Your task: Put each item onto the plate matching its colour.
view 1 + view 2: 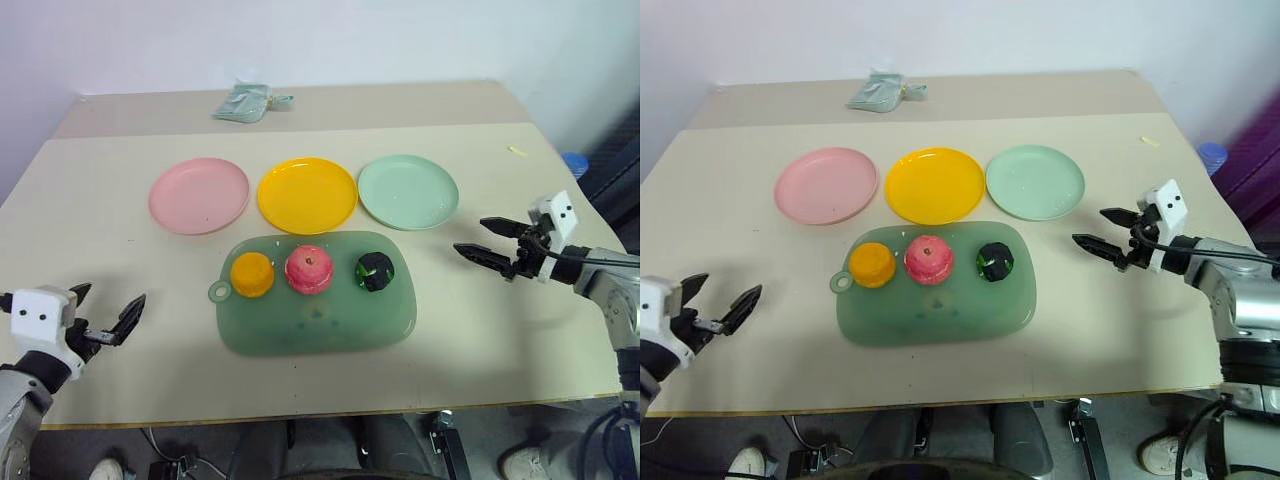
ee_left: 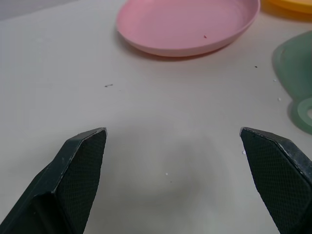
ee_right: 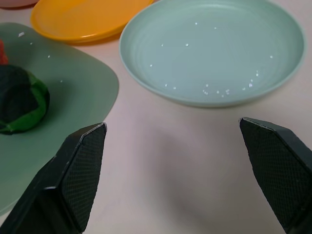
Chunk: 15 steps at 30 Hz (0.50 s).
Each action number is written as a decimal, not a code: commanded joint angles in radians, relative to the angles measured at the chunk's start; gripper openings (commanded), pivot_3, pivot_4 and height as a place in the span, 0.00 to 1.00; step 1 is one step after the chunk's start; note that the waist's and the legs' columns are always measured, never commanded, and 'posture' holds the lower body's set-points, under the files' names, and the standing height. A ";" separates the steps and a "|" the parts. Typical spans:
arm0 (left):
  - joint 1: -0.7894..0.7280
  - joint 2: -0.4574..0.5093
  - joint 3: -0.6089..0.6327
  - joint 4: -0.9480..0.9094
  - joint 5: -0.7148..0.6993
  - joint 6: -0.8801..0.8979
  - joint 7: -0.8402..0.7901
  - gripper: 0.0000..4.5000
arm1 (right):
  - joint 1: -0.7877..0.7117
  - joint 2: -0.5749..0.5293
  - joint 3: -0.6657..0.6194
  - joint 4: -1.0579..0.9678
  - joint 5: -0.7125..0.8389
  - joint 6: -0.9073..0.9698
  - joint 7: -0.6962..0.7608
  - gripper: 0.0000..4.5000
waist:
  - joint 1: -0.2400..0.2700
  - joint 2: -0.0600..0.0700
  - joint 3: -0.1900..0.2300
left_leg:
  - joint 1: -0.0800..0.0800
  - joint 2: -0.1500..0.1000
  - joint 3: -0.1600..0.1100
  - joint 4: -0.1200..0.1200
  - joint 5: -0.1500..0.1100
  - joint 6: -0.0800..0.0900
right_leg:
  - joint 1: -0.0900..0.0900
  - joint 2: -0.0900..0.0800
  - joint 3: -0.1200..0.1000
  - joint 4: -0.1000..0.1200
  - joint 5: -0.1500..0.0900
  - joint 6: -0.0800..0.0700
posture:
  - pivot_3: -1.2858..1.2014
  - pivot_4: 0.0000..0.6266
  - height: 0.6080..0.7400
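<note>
No item has been sorted yet: the orange item (image 1: 252,273), the pink-red item (image 1: 309,269) and the dark green item (image 1: 375,271) all sit in a row on the translucent green board (image 1: 320,325), while the pink plate (image 1: 199,195), yellow plate (image 1: 307,195) and mint plate (image 1: 408,191) lie bare just behind it on the counter (image 1: 100,270). The left claw (image 1: 108,318) hovers near the counter's front left corner, its fingers spread wide and holding nothing. The right claw (image 1: 488,241) is equally wide and empty, pointing toward the dark green item (likely the first pick). The next move calls for reaching in over the board's edge, closing around that round toy, then lifting it across to the mint plate.

A crumpled pale thing (image 1: 245,103) at the far edge is hard to identify. In the right wrist view the pink-red item is cut off at the edge.
</note>
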 commanded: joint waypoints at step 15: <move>-0.076 0.020 0.017 -0.006 -0.035 0.024 0.022 0.99 | -0.002 0.079 -0.021 -0.048 -0.019 -0.095 -0.079 0.98 | 0.000 0.000 0.000 | 0.000 0.000 0.000 0.001 0.000 0.000 | 0.000 0.001 0.000 0.001 0.000 0.000 | 0.52 0.24 1.00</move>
